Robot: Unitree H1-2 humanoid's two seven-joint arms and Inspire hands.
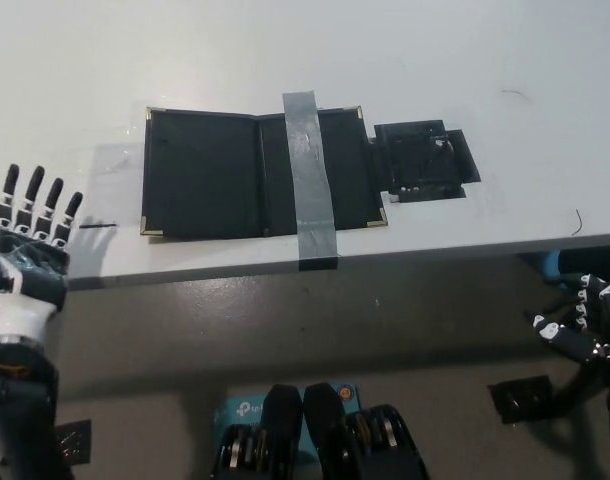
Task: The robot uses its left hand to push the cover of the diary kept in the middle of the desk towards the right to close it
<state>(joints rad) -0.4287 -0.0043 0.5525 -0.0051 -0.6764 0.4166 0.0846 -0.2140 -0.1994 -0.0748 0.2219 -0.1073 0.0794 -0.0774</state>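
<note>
Black diary [210, 176] open; left hand [30, 245] beside it

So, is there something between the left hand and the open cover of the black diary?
Yes: a patch of clear tape with a short thin black line lies on the white desk between the left hand and the black diary cover's left edge.

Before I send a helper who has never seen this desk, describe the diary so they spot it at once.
On the white desk, look near the front edge, in the middle. The diary lies open and flat there, a black rectangle with small gold corners. A grey tape strip crosses its right half, which the smaller black piece to its right lacks.
</note>
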